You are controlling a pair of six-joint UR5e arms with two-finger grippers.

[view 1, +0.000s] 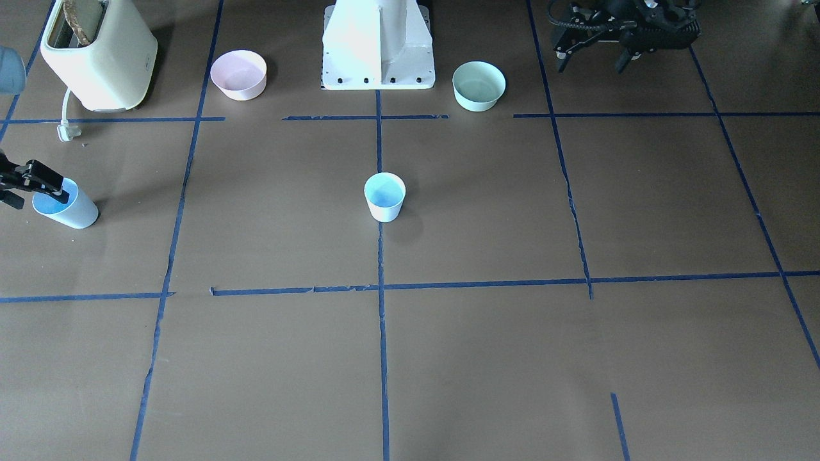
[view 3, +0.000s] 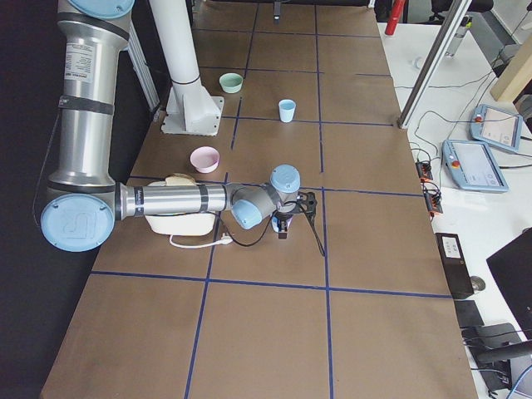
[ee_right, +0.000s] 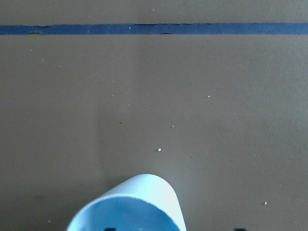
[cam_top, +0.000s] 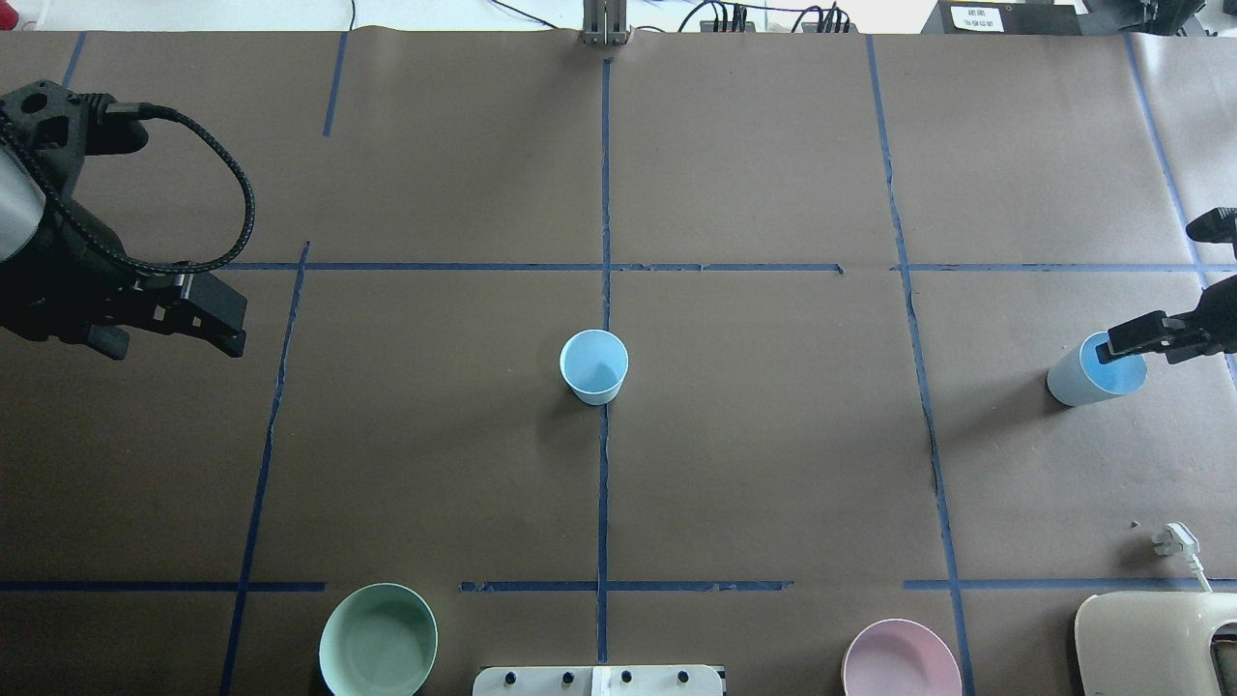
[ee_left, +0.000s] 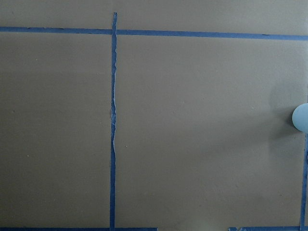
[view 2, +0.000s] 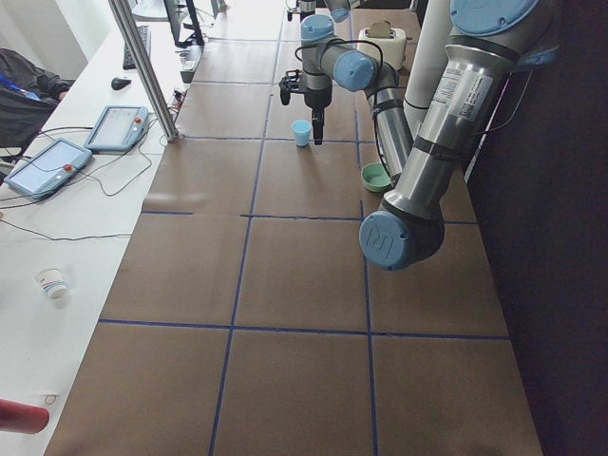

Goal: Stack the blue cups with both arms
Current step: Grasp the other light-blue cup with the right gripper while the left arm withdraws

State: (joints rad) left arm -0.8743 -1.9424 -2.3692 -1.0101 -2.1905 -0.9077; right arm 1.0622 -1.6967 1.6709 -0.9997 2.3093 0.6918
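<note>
One blue cup (cam_top: 593, 365) stands upright on the centre tape line, also in the front view (view 1: 385, 196), with no gripper near it. A second blue cup (cam_top: 1097, 369) stands at the table's right side, on the left in the front view (view 1: 65, 203). My right gripper (cam_top: 1133, 340) is open at this cup's rim, one finger inside the cup and the other outside. The right wrist view shows the cup's rim (ee_right: 139, 202) at the bottom edge. My left gripper (cam_top: 220, 324) is open and empty above the table's left side, far from both cups.
A mint-green bowl (cam_top: 378, 640) and a pink bowl (cam_top: 901, 659) stand near the white pedestal base (cam_top: 597, 681). A cream toaster (cam_top: 1160, 643) with a loose plug (cam_top: 1174, 539) sits at the near right corner. Blue tape lines cross the brown table.
</note>
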